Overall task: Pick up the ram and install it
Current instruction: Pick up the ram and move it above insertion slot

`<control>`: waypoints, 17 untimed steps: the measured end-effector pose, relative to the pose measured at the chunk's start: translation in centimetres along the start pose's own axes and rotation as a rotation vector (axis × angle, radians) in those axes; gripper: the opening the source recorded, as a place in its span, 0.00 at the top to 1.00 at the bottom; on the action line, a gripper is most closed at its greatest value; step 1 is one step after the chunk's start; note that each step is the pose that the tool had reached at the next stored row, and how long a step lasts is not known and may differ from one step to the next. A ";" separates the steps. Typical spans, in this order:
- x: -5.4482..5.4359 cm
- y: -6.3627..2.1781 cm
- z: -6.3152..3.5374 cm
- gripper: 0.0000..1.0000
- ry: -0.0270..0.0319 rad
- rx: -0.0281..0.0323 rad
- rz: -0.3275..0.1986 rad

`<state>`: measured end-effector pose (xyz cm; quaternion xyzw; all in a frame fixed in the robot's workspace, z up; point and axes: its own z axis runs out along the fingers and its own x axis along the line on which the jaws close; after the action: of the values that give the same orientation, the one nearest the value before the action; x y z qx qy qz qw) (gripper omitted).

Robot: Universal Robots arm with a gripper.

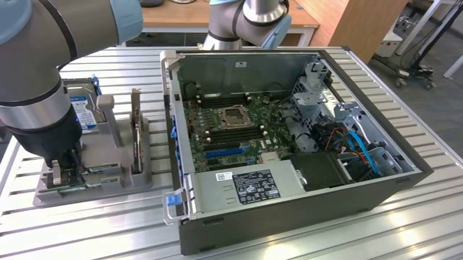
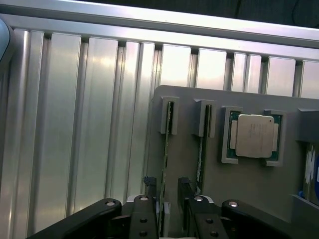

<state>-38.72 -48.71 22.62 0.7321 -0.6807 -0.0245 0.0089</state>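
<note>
Two ram sticks stand on edge in slots of a grey holder [image 2: 249, 189]. One ram [image 2: 167, 144] runs between my gripper's [image 2: 167, 188] two black fingers [image 2: 149, 191], which straddle its near end with a gap on each side. The gripper is open and holds nothing. The second ram [image 2: 201, 149] lies just outside the other finger. In the exterior view the gripper [image 1: 66, 170] is down at the holder [image 1: 108, 187], at the view's left of the open computer case [image 1: 289, 211]. The motherboard [image 1: 224, 122] inside shows long black memory slots on both sides of the processor socket.
A square silver processor chip [image 2: 254, 135] sits in a pocket of the holder beside the ram sticks. An upright expansion card [image 1: 134, 130] and a hard drive [image 1: 85, 111] stand in the same holder. The ribbed aluminium table [image 2: 75, 124] lies around it.
</note>
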 end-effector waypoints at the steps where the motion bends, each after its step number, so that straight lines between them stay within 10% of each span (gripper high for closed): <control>1: 0.0 0.00 0.03 0.69 -0.0001 0.0000 0.000; 17: 0.3 0.00 0.50 0.69 -0.0001 0.0001 0.000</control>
<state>-38.72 -48.97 22.11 0.7321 -0.6807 -0.0245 0.0088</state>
